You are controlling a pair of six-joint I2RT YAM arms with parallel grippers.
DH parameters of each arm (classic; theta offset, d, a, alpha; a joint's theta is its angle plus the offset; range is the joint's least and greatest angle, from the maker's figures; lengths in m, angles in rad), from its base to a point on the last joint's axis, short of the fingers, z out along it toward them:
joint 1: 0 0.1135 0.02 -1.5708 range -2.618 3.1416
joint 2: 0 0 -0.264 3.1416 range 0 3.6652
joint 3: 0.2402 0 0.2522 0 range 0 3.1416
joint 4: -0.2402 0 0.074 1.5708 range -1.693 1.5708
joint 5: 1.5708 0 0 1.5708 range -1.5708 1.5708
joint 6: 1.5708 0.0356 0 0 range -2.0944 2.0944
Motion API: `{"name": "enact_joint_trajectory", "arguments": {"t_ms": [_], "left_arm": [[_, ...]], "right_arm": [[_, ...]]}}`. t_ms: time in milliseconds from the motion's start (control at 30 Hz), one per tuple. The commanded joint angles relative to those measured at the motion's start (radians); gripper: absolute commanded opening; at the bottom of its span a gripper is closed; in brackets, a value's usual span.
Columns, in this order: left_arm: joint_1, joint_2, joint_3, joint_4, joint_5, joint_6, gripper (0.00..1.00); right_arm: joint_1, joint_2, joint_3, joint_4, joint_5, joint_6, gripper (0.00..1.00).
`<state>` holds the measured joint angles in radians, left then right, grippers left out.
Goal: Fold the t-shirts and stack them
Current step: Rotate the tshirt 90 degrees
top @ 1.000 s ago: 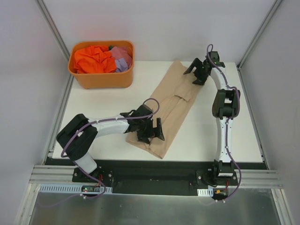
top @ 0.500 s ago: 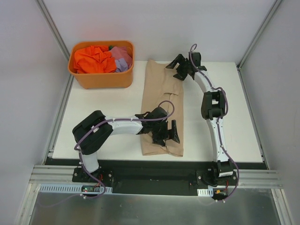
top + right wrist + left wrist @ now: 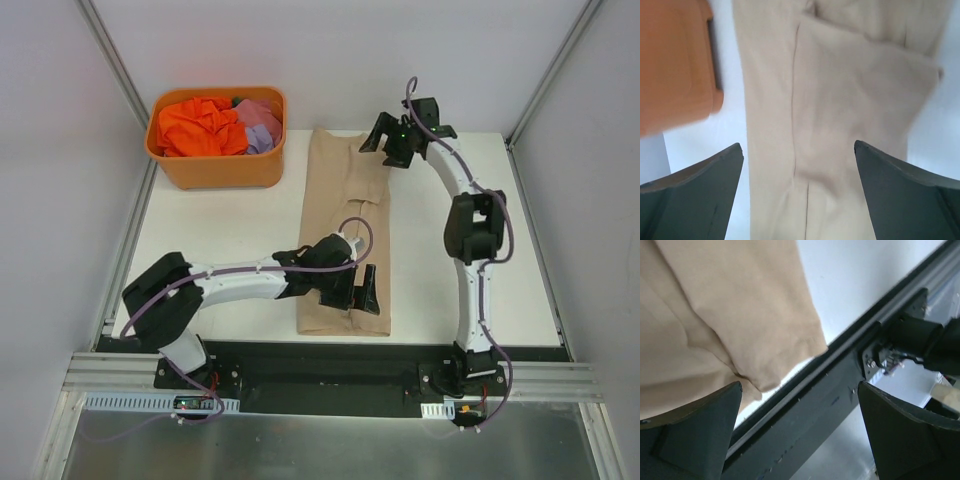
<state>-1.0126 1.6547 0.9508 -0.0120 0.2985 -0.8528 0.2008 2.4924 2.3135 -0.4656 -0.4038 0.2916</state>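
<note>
The beige t-shirt (image 3: 335,205) lies flat on the white bench (image 3: 220,235), a little right of the middle. It is folded into a long narrow strip that runs from the far edge of the bench almost to the near edge. Layers of cloth show along its length, and a folded flap lies on the upper part.

The left claw (image 3: 356,298) stands wide open over the near end of the strip, and there is nothing between its fingers (image 3: 690,440). In the left wrist view the near corner of the shirt (image 3: 715,305) ends just beside the dark rail (image 3: 825,405) at the front of the bench.

The right claw (image 3: 386,148) is also wide open and holds nothing. It is above the far end of the strip, at its right side. Neither claw touches the cloth.

The orange tub (image 3: 215,172) stands at the far left corner of the bench, apart from the beige shirt. Inside it an orange t-shirt (image 3: 195,125) is bunched on the left and a lilac t-shirt (image 3: 262,125) on the right. The right wrist view shows the tub's wall (image 3: 670,60) left of the beige cloth (image 3: 840,100), with a strip of bare bench between them.
</note>
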Motion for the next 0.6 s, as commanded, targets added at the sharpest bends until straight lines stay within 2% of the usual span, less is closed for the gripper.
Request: {"name": "enact_joint_trajectory", "arguments": {"t_ms": [0, 100, 200, 300, 400, 567], "left_arm": [[-0.017, -0.162, -0.056, -0.008, -0.007, 0.165, 0.99], [-0.018, -0.263, -0.130, -0.037, -0.027, 0.170, 0.99], [-0.018, -0.370, -0.205, -0.145, -0.175, 0.152, 0.99], [-0.009, -0.455, -0.276, -0.284, -0.317, 0.083, 0.99], [-0.004, -0.516, -0.352, -0.339, -0.348, 0.026, 0.99], [-0.004, -0.549, -0.432, -0.338, -0.363, -0.023, 0.93]], "right_arm": [[0.006, -0.459, -0.254, -0.028, 0.045, -0.236, 0.95], [0.009, -0.668, -0.495, -0.022, 0.079, -0.313, 0.95], [0.011, -0.876, -0.794, 0.022, 0.115, -0.328, 0.95], [0.014, -1.124, -1.116, 0.054, 0.124, -0.258, 0.95], [0.035, -1.416, -1.450, 0.134, 0.201, -0.171, 0.95], [0.109, -1.644, -1.660, 0.001, 0.197, -0.112, 0.95]]}}
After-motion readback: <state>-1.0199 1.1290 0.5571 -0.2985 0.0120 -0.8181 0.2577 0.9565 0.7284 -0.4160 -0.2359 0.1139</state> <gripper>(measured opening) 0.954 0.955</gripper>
